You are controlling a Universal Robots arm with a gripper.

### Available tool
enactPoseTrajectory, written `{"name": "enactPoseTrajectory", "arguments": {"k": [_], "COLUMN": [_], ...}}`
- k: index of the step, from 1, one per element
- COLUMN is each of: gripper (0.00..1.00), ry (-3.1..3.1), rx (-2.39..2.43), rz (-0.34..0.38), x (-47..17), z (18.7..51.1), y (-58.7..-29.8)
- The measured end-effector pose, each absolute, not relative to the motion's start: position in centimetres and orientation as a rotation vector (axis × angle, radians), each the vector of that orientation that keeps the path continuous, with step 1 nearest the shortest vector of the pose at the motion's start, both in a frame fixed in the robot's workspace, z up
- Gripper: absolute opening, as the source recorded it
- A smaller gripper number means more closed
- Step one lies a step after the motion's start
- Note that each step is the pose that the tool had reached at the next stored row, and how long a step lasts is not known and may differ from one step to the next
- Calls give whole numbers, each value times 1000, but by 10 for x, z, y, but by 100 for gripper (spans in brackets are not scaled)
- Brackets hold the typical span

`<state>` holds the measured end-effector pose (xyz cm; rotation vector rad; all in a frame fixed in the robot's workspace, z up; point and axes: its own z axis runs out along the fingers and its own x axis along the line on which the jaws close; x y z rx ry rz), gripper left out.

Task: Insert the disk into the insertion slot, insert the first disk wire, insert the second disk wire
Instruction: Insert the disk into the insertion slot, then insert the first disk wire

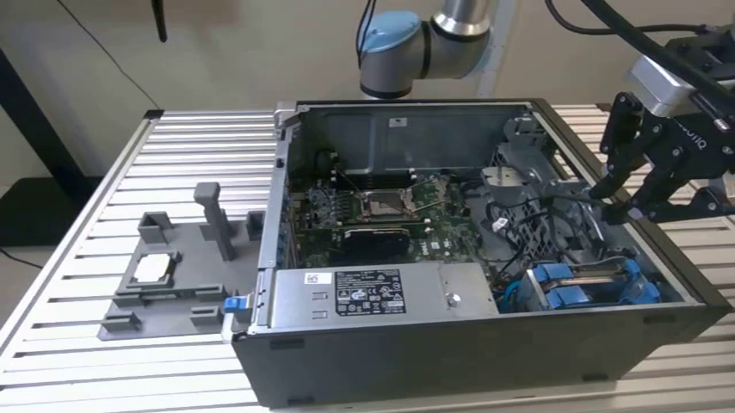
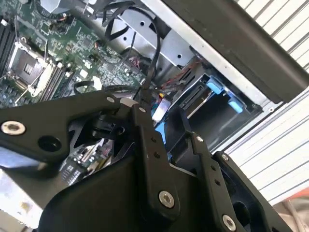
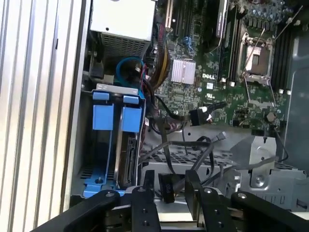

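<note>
the disk [image 3: 126,159] stands seated in the insertion slot [image 3: 115,88], its blue frame [image 3: 131,118] tabs showing, near the jaws and lower in the case. the first step looks done, and a disk wire seems to be the step in hand. the gripper [image 3: 170,180] has its jaws narrowly apart, clamped on a black connector [image 3: 165,190] whose wire [image 2: 157,48] runs off from the jaws into the case. by judgement, the plug needs squaring to the disk's port, which is hidden.

Blue-framed disk [image 3: 128,145] on edge inside the grey metal slot [image 3: 112,88] — seemingly fully seated; black wire [image 3: 166,186] near it.
</note>
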<state>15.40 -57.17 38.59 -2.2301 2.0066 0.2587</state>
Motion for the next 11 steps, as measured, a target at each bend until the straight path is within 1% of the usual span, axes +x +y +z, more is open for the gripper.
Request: {"name": "enactPoseTrajectory", "arguments": {"k": [3,8,11], "gripper": [39,39,39], "ry": [1979,1949,1925], "rx": [-2213,-2193,-2179], "rz": [196,130,63], "x": [149,139,135], "z": [386,389,389], "y": [-572,-572,-571]}}
